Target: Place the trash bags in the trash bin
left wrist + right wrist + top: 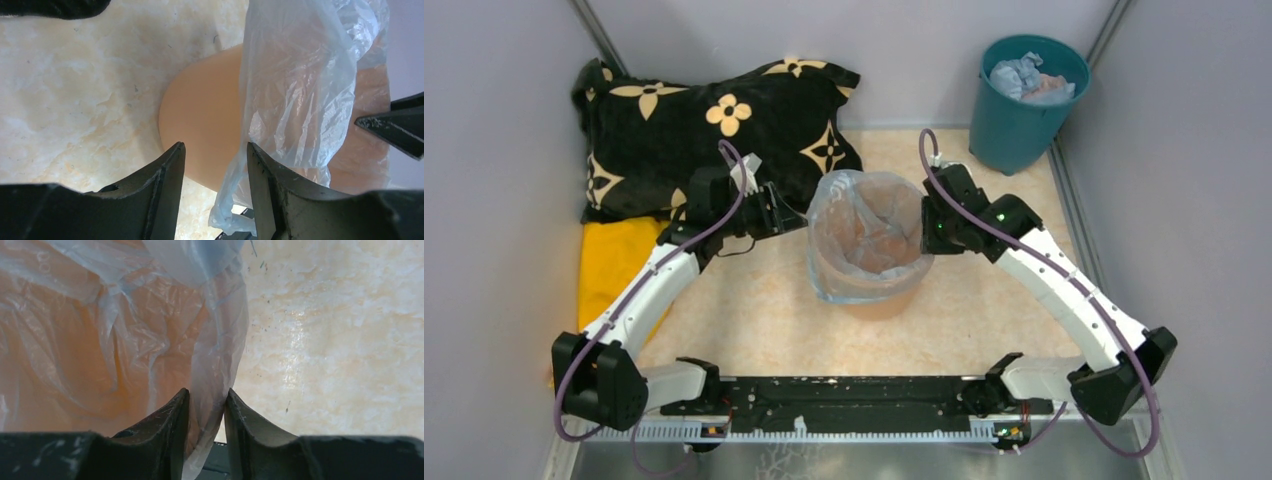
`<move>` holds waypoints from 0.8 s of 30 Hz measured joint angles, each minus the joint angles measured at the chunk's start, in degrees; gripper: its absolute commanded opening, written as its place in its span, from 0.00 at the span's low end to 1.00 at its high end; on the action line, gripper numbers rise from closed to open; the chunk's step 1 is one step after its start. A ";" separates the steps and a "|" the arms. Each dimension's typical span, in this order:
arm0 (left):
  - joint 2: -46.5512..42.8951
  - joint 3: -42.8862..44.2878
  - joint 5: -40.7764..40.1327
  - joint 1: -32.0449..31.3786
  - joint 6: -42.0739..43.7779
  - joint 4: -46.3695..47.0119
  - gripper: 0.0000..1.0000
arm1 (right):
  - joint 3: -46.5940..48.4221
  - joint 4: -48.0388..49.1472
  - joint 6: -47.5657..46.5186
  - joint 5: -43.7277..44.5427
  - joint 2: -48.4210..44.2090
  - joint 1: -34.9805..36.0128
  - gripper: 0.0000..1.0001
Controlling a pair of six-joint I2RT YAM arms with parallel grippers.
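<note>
Nearest the lens in the right wrist view are the two black fingers of the right gripper (207,392). They stand at a narrow gap with a fold of the trash bag (869,235) bunched between them, so it appears to hold the film. The left gripper (215,147) stands wider. A hanging edge of film passes through its gap against one finger, but nothing is clamped.

Seen from above, the trash bin (879,300) sits at the middle of the table (744,300). The left gripper is at its 9 o'clock side and the right gripper at its 3 o'clock side. The bag lies inside the bin with its mouth spread over the rim.

The step in hand looks like seating the bag's edge over the rim. To do it well, the left gripper should probably close on the loose edge before any pull. Both sides would then draw outward and down together, gently, because the film is thin and could tear or drag the light bin sideways.

The bag is pale blue, see-through and heavily creased, and the peach bin shows through it. Its film sags into the bin and hangs slack outside the rim toward 7 o'clock.

A black flowered pillow (714,120) lies at 10 o'clock, a yellow cloth (614,265) at 9 o'clock, and a teal bucket (1024,110) at 1 o'clock.
</note>
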 measured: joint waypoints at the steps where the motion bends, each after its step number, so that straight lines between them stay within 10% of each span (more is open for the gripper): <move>1: 0.00 -0.22 0.20 0.00 -0.02 0.24 0.55 | 0.85 -0.24 -0.37 0.90 1.09 0.00 0.25; 13: -1.95 -5.27 2.40 0.04 -1.25 2.75 0.54 | 10.14 0.68 -7.93 5.27 12.02 -1.49 0.09; 24: -9.55 -12.37 3.82 0.04 -1.92 4.85 0.32 | 10.14 2.08 -12.70 2.27 12.28 -7.45 0.06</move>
